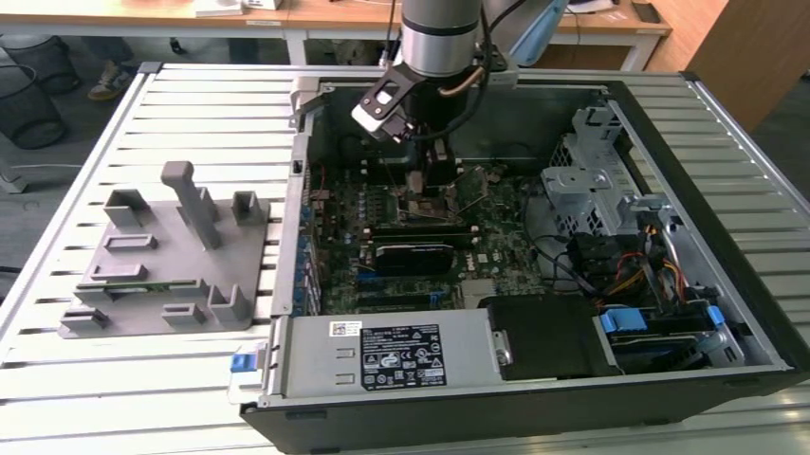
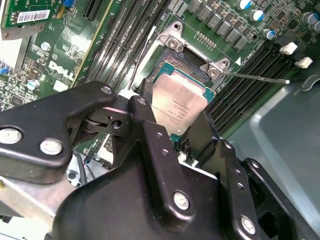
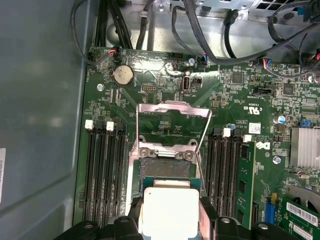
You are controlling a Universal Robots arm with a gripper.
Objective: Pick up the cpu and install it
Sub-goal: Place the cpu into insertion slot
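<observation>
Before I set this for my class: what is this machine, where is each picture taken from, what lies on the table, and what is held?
The machine is a grey robot arm ending in a black two-fingered gripper. The exterior view comes from a camera off the arm, looking down on a slatted metal table. On it stand an open black computer case with a green circuit board inside and, at the exterior view's left, a grey plastic fixture block. Both wrist views come from cameras riding on the arm. They show the gripper's fingers closed on a small flat square chip with a silvery top, the cpu, over the board's open socket. Whether it touches the socket, I cannot tell.
</observation>
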